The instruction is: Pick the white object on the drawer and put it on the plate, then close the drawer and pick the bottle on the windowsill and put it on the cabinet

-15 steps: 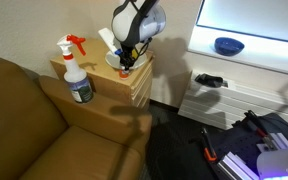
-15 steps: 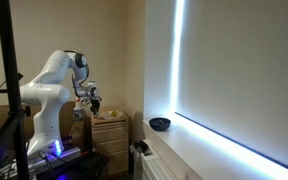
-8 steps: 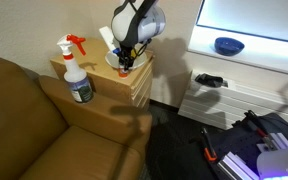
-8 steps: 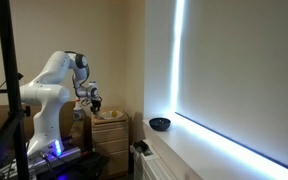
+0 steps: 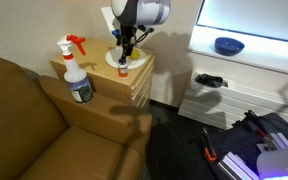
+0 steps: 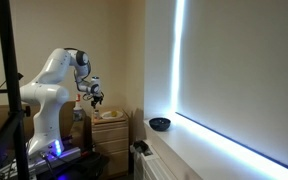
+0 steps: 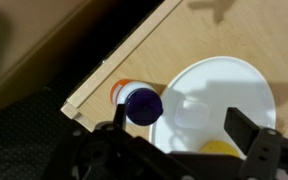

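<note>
A small orange bottle [image 7: 139, 103] with a dark blue cap stands upright on the wooden cabinet [image 5: 134, 88], just beside the white plate [image 7: 249, 85]. The white object [image 7: 192, 108] lies in the plate, next to a yellow piece [image 7: 218, 150]. My gripper [image 7: 179, 125] hangs open straight above the bottle and the plate's edge, touching neither. In an exterior view the gripper [image 5: 125, 45] is a short way above the bottle [image 5: 123, 68]. The arm and gripper [image 6: 94, 97] also show above the cabinet [image 6: 109, 128] in an exterior view.
A spray bottle [image 5: 76, 70] with a red trigger stands on the sofa's armrest. A brown sofa [image 5: 24, 120] sits against the cabinet. A blue bowl [image 5: 228, 45] rests on the windowsill, and a black object [image 5: 209, 80] lies on the white unit below.
The jaws went from shut on the bottle to open, and the gripper rose. The bottle stays standing on the cabinet beside the plate.
</note>
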You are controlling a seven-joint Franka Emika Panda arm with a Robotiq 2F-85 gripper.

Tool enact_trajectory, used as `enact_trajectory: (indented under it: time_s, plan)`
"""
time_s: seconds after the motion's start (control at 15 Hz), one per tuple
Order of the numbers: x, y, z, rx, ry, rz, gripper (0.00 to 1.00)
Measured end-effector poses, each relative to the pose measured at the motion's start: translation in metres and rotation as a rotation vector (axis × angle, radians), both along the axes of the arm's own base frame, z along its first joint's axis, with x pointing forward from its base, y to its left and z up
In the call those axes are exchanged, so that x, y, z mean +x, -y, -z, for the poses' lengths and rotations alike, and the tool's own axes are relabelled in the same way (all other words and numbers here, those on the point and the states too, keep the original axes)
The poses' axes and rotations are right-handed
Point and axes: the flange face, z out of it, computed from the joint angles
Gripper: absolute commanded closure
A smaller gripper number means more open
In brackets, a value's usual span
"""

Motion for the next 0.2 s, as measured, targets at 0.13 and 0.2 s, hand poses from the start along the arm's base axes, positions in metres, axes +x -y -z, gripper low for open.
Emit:
enact_trajectory:
  time_s: [0.13, 0.2]
  plan:
    - [-0.012, 0.000, -0.031, 0.082, 0.047, -0.024, 0.00]
    - [-0.020, 0.000, -0.050, 0.134, 0.073, -0.032, 0.00]
